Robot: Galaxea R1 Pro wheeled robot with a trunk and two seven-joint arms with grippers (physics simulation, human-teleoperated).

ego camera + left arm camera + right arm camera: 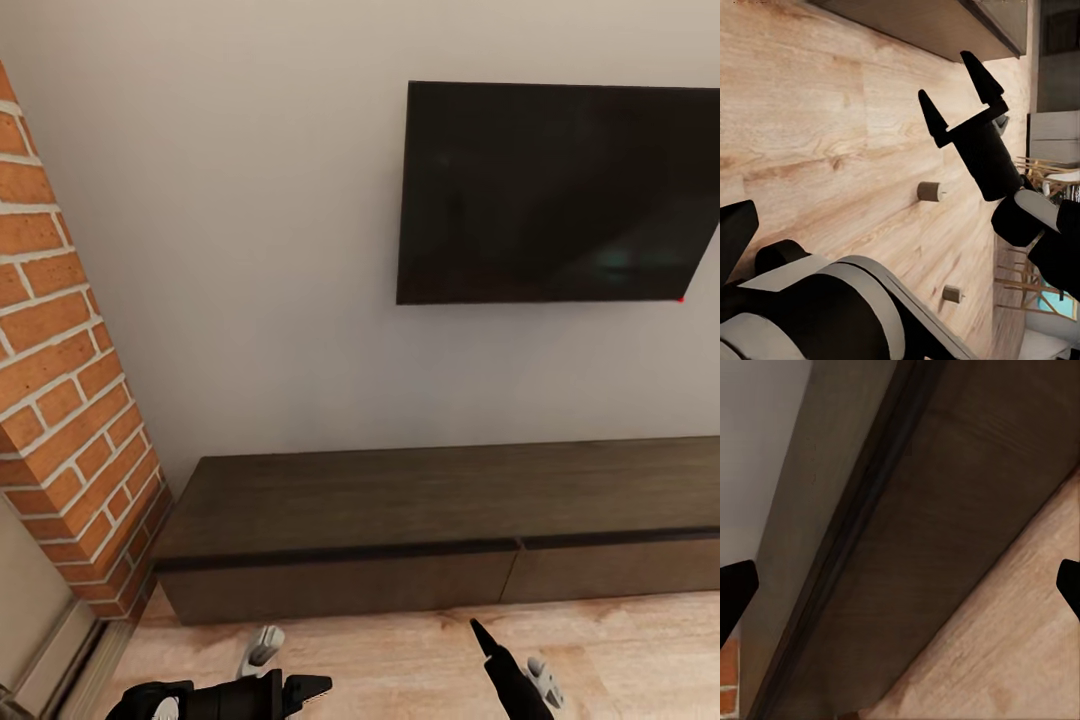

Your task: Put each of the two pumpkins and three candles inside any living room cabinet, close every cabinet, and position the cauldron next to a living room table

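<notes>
a low, long dark-brown wooden cabinet [440, 530] runs along a pale grey wall, its flat top bare and its two handle-less drawer fronts flush and shut, split by a thin seam. a flat black television [560, 190] hangs on the wall above it, and a rough red brick column [60, 380] stands at the cabinet's left end. the floor [400, 660] is light wood plank with visible grain.

the right claw [960, 94], matte black with pointed fingers spread apart and holding nothing, hangs just above the floor and points at a drawer front, likely lined up to pull it open. the left claw [305, 688] lies low and sideways near the floor; whether it is apart or together cannot be told.

two short tan cylinder candles [930, 192] rest on the floor behind the right arm, well apart from each other.
</notes>
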